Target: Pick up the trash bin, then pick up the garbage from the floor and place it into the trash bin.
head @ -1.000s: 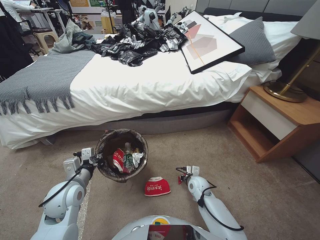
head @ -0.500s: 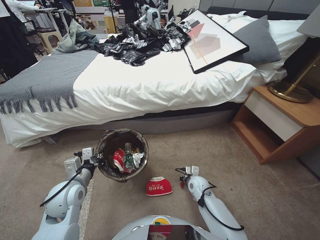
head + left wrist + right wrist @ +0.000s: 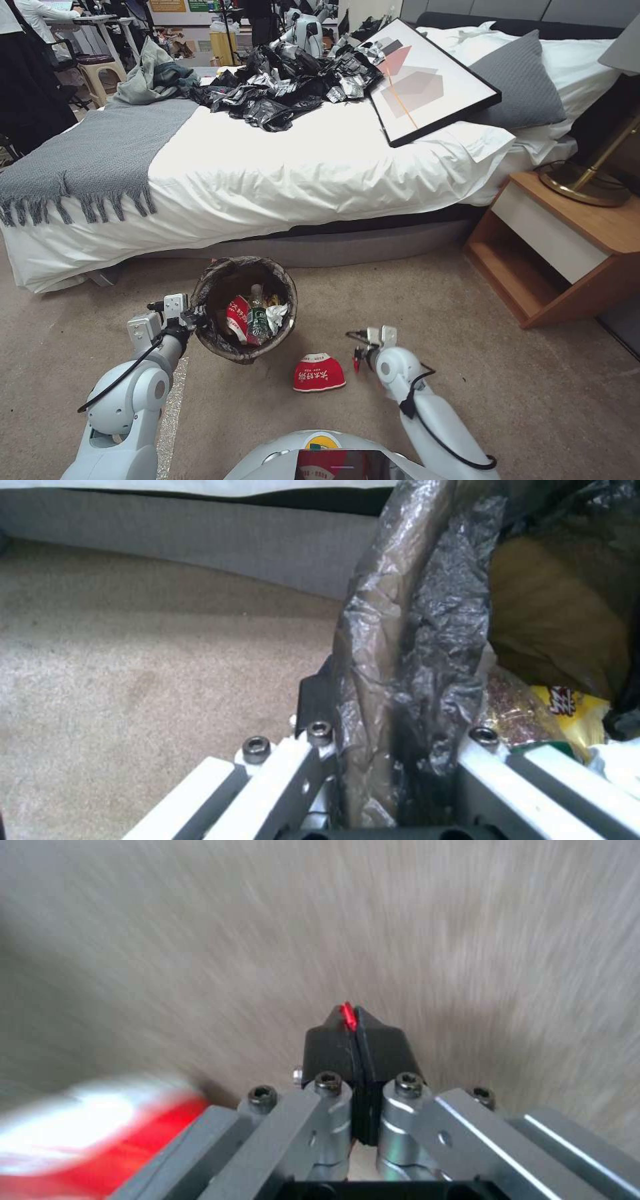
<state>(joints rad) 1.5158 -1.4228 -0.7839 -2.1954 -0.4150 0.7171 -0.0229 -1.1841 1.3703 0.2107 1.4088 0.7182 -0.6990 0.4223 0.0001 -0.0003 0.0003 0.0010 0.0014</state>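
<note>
The bin (image 3: 243, 308) stands on the carpet (image 3: 467, 373) in front of the bed (image 3: 300, 167), left of centre. In it lie a snack bag (image 3: 236, 319), a bottle (image 3: 256, 319) and a tissue (image 3: 276, 315). The left gripper (image 3: 193, 319) clamps the bin's left rim. Right of the bin, nearer the robot, another snack bag (image 3: 318, 373) lies on the carpet. Just right of that bag is the right gripper (image 3: 358, 360), pinching a tiny wrapper (image 3: 347, 1016). A nightstand (image 3: 560, 247) stands to the far right, beside the bed.
</note>
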